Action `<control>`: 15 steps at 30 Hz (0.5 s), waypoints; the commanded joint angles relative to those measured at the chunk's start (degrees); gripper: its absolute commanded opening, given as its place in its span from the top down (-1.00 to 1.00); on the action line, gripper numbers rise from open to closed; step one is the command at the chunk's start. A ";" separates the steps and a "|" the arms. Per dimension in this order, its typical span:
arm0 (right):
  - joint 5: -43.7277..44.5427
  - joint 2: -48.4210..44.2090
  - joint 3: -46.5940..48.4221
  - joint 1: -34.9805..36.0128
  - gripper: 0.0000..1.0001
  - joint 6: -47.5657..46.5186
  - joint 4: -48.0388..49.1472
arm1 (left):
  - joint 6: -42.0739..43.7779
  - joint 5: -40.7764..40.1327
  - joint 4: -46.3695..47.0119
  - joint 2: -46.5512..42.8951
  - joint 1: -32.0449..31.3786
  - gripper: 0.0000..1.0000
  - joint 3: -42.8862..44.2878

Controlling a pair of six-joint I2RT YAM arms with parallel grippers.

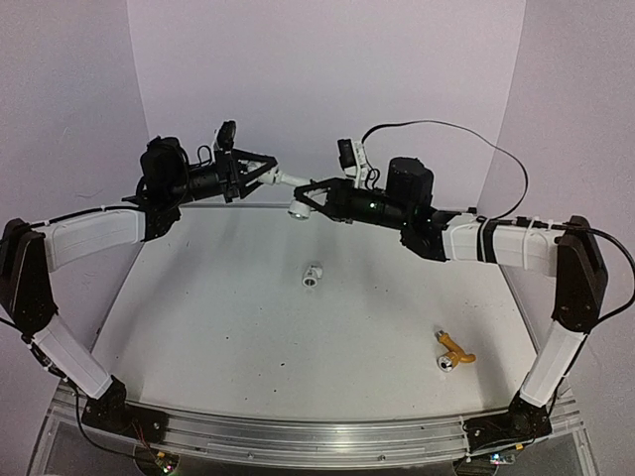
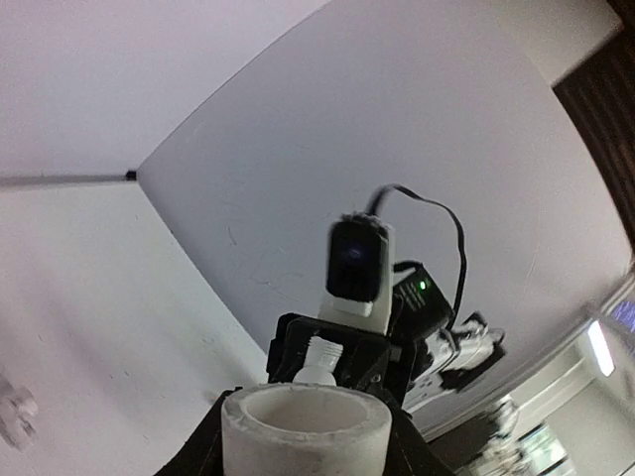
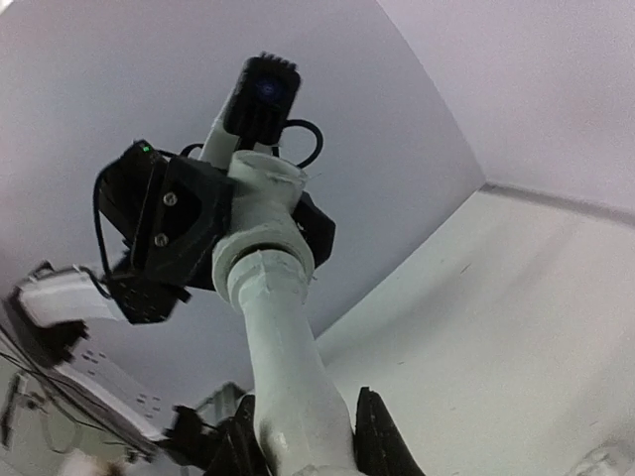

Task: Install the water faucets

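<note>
My left gripper [image 1: 260, 174] and right gripper [image 1: 306, 198] meet nose to nose in the air above the far edge of the bench [image 1: 218, 327], about midway along it. The right fingers [image 3: 372, 441] are pressed together on the lower body of the white faucet [image 3: 288, 367]. It runs straight up from them in the right wrist view. Its wider collar sits against the held pipe fitting [image 3: 260, 193], which the left gripper pinches from both sides. From the left wrist I see that fitting's open round mouth close to the lens, with the right arm's camera beyond it. I cannot tell how far the two parts are joined. The yellow-gold faucet [image 1: 453, 353] lies on the bench near the near right corner. A loose pipe fitting [image 1: 313, 276] lies around the middle of the bench, well apart from it.
</note>
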 commanded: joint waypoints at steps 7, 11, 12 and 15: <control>-3.65 4.01 0.16 -4.95 0.74 72.97 38.27 | 47.41 6.43 8.04 -10.14 -1.95 1.00 -5.82; -2.61 -1.23 -8.95 -7.44 -0.14 59.40 37.86 | 23.04 1.07 8.03 -6.45 0.65 1.00 -0.87; -3.26 -2.29 -10.87 -8.08 -0.32 54.94 37.85 | 17.99 1.36 8.02 -5.84 1.24 1.00 -0.27; -6.74 -6.18 -14.81 -9.42 -0.63 34.15 33.97 | 5.19 1.54 7.88 -4.34 1.45 1.00 -0.14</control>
